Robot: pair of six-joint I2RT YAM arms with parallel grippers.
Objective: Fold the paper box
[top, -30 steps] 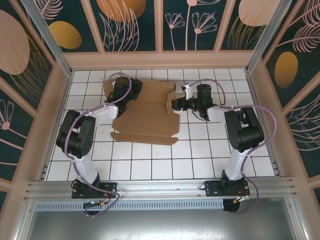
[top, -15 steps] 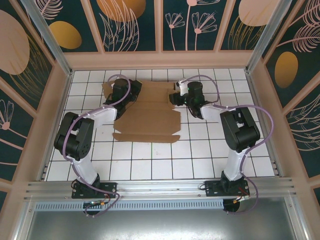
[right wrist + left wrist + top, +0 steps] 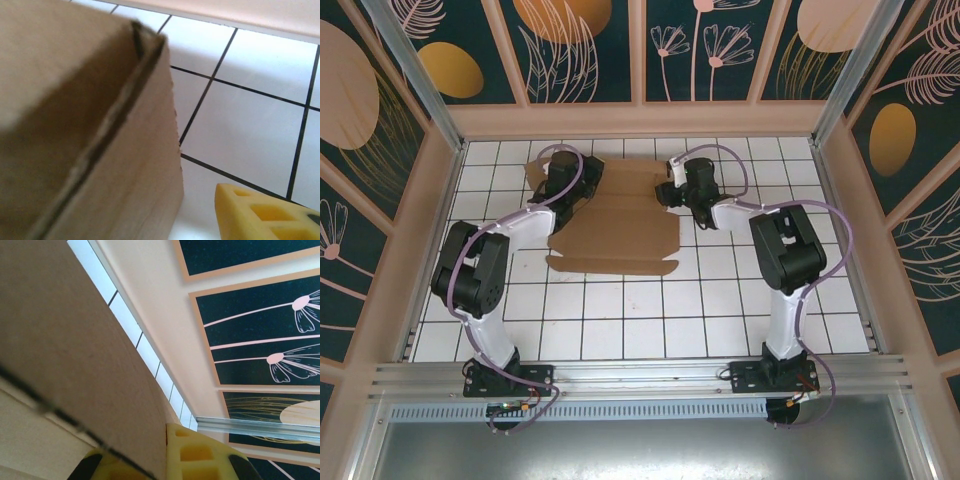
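Pinching anything on the left side, Mara?

Yes, Tom. The left gripper (image 3: 150, 452) has its jaws pressed together on the plain brown corrugated cardboard sheet, the paper box (image 3: 615, 225). In the left wrist view its yellow fingers (image 3: 197, 455) sit on either side of the cardboard's edge, and the sheet runs up and away from them.

And the right one?

The right gripper (image 3: 666, 195) looks spread. In its wrist view one yellow finger (image 3: 260, 215) stands off at the lower right, with bare white tile between it and a raised cardboard flap (image 3: 75, 125). The other finger is hidden behind that flap. It grips nothing that I can see.

Where does the box lie?

On the white tiled table (image 3: 720, 300), towards the far middle, mostly flat. From above, the left gripper is at its far left corner and the right gripper at its far right edge. A narrow strip (image 3: 610, 265) runs along its near side.

And around it?

Both black and white arms reach in from the near edge of the table, one on each side of the sheet. Dark teal wall panels with pale flower drawings (image 3: 590, 50) stand behind the table.
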